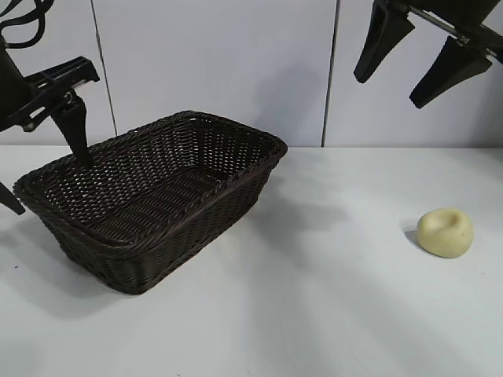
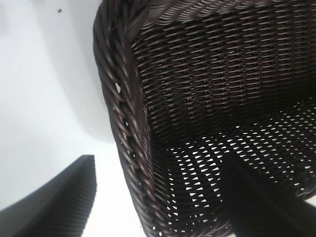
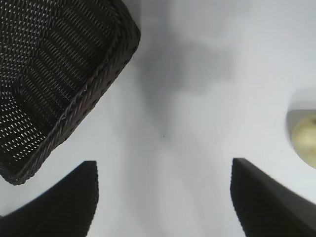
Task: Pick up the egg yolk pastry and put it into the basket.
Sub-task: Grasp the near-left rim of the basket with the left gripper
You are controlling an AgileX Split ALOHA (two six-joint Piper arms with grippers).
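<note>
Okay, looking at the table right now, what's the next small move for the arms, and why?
Probably lower the left gripper toward the basket's left end. The right gripper's fingers are open and it hangs high above the table, nearer the pastry's side, while the pastry sits untouched, well apart from the basket. The left gripper is open at the basket's far-left end, away from the pastry.

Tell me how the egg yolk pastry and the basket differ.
The egg yolk pastry is pale yellow-cream and smooth; the basket is dark brown woven wicker. The pastry is small and rounded with a dimple on top; the basket is large, rectangular and open-topped. The pastry lies below the open right gripper; the basket sits by the open left gripper. Both rest on the white table.
</note>
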